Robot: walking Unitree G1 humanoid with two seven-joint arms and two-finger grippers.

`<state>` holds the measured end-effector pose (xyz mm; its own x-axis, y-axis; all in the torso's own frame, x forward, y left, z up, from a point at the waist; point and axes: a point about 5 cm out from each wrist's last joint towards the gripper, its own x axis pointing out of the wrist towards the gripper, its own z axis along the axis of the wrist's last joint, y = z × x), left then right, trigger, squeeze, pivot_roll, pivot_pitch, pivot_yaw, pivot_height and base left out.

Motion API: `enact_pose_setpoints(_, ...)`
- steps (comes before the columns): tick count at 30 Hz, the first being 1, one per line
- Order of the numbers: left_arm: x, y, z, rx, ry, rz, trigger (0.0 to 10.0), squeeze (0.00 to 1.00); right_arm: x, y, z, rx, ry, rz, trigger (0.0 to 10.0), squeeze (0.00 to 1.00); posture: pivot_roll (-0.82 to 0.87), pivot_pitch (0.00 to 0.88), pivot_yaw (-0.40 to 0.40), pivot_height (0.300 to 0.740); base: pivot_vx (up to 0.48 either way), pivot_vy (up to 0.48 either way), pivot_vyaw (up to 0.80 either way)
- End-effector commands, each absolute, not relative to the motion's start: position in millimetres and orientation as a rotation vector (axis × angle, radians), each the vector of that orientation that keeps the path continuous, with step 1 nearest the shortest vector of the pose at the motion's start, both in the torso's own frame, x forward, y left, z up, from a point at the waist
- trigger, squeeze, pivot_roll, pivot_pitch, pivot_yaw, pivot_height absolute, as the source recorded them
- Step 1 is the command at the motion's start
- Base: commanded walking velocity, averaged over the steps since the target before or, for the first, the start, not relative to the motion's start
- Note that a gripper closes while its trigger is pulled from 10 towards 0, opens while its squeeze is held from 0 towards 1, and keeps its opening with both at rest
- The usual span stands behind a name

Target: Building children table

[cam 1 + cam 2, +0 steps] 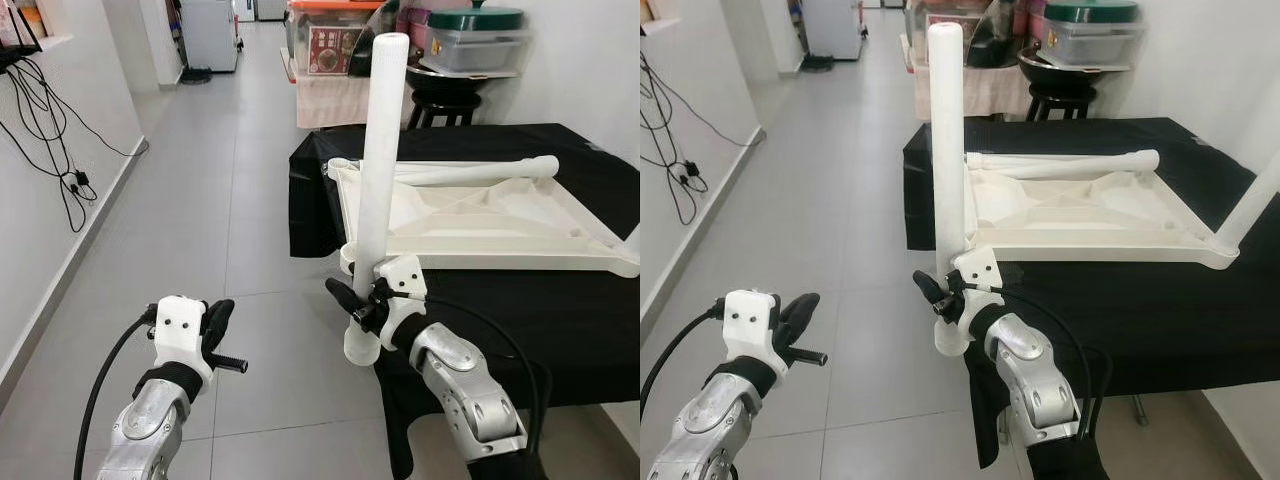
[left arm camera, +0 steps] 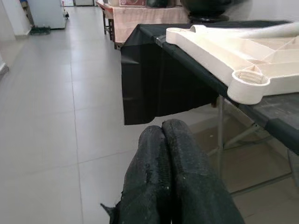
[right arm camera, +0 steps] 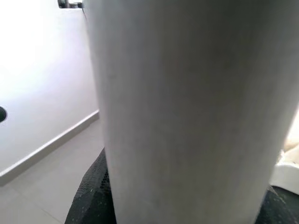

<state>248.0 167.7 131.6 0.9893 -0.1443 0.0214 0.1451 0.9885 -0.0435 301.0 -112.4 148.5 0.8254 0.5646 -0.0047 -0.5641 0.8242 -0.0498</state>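
Right gripper (image 1: 362, 303) clamps a white table leg (image 1: 380, 150) upright, just near of the overturned tabletop (image 1: 480, 215) on the black-draped table (image 1: 560, 300), likely lining it up w/ the near-left corner socket (image 2: 250, 83). Second leg (image 1: 470, 172) lies across the far rim. Left gripper (image 1: 222, 335), fingers pressed together & empty, waits over the floor at left.

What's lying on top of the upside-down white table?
A loose white leg lies across the far side of the upside-down tabletop. Another leg stands at its right corner. Anything under the tabletop is hidden against the black cloth.
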Motion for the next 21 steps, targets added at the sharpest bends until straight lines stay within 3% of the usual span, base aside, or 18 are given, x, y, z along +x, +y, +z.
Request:
enact_pose_setpoints(1,248.8,172.0,140.1,-0.063,-0.06,-0.155,10.0,0.0,298.3,-110.0,160.5,-0.016,-0.087,0.646,10.0,0.0,0.0,0.0,-0.018,0.74,0.0,0.0,0.0)
enact_pose_setpoints(8,250.6,174.7,162.1,-0.075,-0.129,-0.183,10.0,0.0,294.8,-100.2,190.3,0.065,-0.185,0.743,10.0,0.0,0.01,0.0,-0.012,0.74,0.259,0.0,0.0)
enact_pose_setpoints(11,251.7,174.8,184.8,-0.077,-0.194,-0.223,10.0,0.0,289.1,-89.1,222.7,0.14,-0.268,0.867,10.0,0.0,0.01,0.0,-0.009,0.74,0.391,0.0,-0.27)
enact_pose_setpoints(17,251.6,172.3,194.5,-0.078,-0.221,-0.246,10.0,0.0,287.2,-84.7,236.6,0.131,-0.319,0.909,10.0,0.0,0.02,0.0,-0.008,0.74,0.391,0.0,-0.13)
enact_pose_setpoints(21,250.5,167.0,192.5,-0.085,-0.213,-0.265,10.0,0.0,287.2,-82.8,238.1,0.122,-0.331,0.926,10.0,0.0,0.02,0.0,-0.007,0.74,0.394,0.0,-0.8)
